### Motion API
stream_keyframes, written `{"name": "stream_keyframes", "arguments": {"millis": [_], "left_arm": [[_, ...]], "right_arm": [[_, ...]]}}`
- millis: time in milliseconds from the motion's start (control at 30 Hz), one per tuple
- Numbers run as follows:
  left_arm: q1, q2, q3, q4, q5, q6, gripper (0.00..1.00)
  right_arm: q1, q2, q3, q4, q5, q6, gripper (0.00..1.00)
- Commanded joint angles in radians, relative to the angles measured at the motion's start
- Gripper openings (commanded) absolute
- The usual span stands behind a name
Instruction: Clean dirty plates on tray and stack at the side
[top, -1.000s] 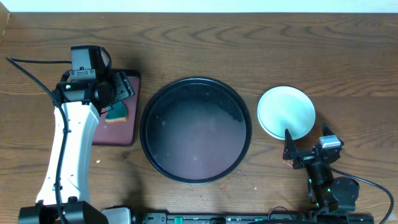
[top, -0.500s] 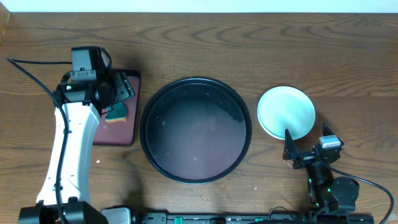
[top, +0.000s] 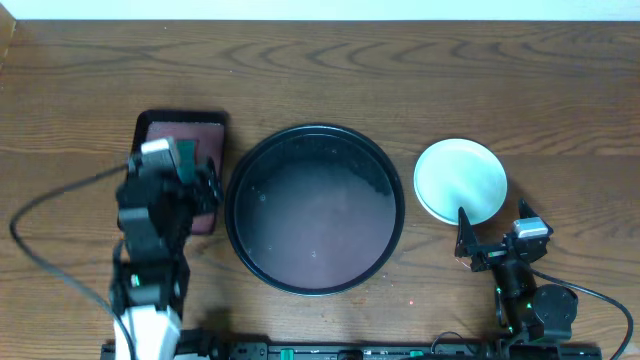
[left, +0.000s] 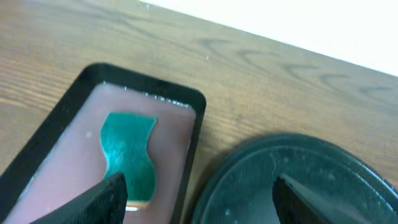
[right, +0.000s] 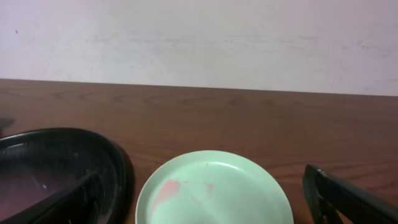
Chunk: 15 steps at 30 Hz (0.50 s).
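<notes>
Across the whole scene a brown wooden table is stretching, and everything is resting on it. At its middle the large round black tray is lying flat, its raised rim going all around and its floor giving a dull, wet-looking shine.

On the left side, the left arm is reaching in from the near edge. It is covering a part of the smaller dark red tray, which is lying just beside the black tray's left rim. The left gripper is hanging above the right side of the dark red tray. Its jaws are standing wide apart and are holding nothing.

To the right of the black tray, apart from it, the plates are sitting on the bare table. The top one is pale mint-green. A second rim is peeking out under its lower left edge, so at least two are lying one on another; how many I cannot tell.

Near the plates, at the table's near right, the right gripper is pointing toward them. Its fingers are also spread wide, with nothing between them.

Inside the dark red tray a green sponge with wavy sides is lying flat. On the top plate a faint red smear is showing.
</notes>
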<state>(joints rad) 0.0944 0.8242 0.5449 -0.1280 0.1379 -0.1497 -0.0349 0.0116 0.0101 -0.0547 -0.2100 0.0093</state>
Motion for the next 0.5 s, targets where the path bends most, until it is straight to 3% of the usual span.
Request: {"name": "stream_keyframes", "arguments": {"millis": [0, 200, 467], "left_arm": [[-0.002, -0.185, -0.154, 0.077, 0.049, 0.105, 0.75], [-0.002, -0.478, -0.358, 0.149, 0.071, 0.184, 0.75], [-0.002, -0.681, -0.520, 0.150, 0.072, 0.248, 0.75]], "right_arm": [[0.004, -0.006, -0.005, 0.002, -0.008, -0.014, 0.99], [0.004, -0.006, -0.005, 0.001, -0.008, -0.014, 0.99], [0.004, -0.006, -0.005, 0.001, -0.008, -0.014, 0.99]]}}
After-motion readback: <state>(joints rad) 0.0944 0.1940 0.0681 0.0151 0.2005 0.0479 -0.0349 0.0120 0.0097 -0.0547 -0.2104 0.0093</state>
